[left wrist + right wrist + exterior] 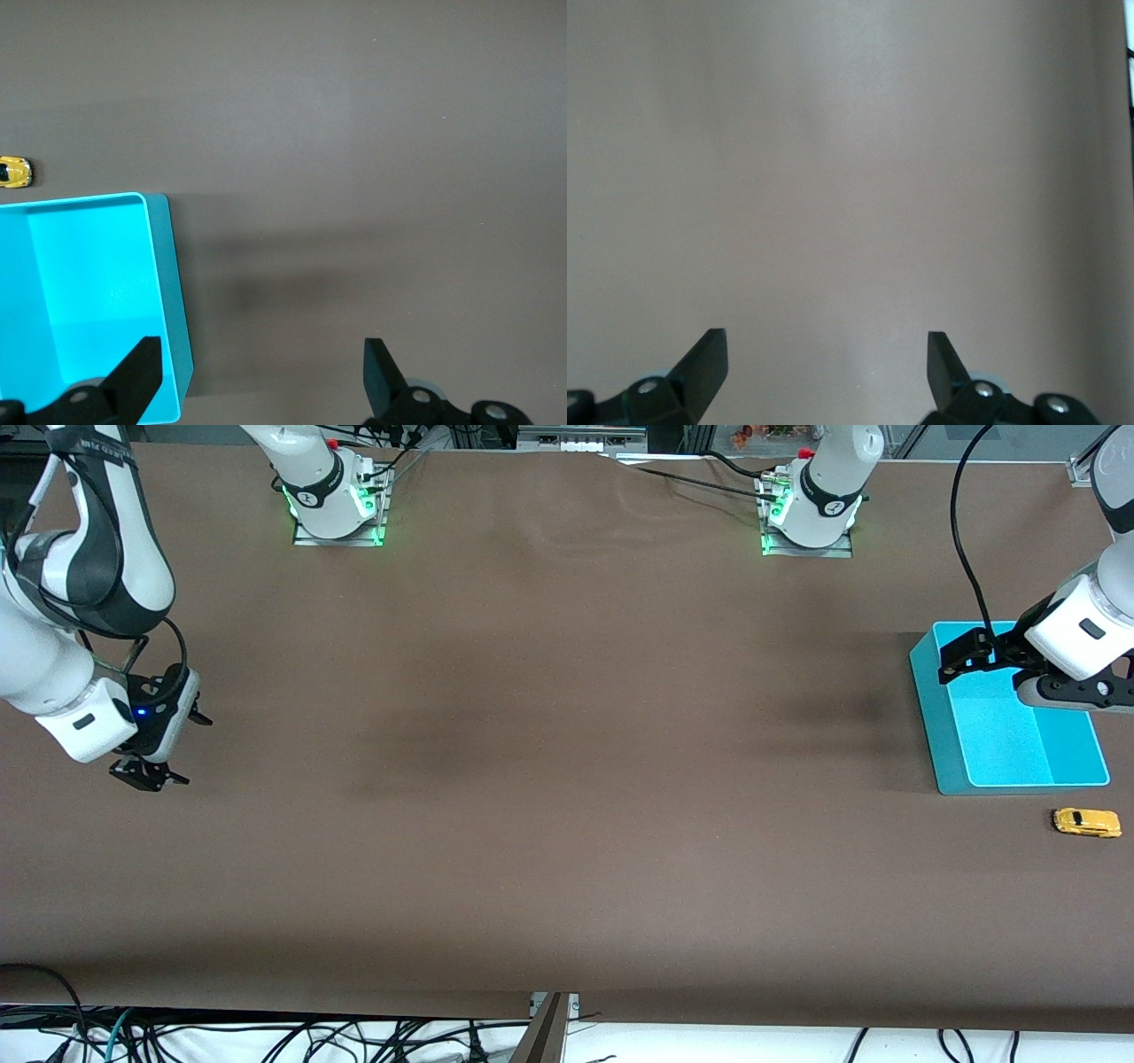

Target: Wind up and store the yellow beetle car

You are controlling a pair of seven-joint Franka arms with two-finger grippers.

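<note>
Car (pixel 1085 822): tiny yellow beetle toy, lower right of the front view, on the table (pixel 549 797) just nearer the camera than the bin (pixel 948 717), apart from it. Judged light, rigid and smooth, so liable to slip; grip across the body sides, leaving the wheels free for winding. No lettering can be read on car or bin. Left gripper (pixel 961 657) hangs over the bin's upper edge, fingers (pixel 142 367) spread, empty. Right gripper (pixel 146 772), middle left of the front view, moves over bare table, fingers apart. Partial lettering on the right arm is not legible.
</note>
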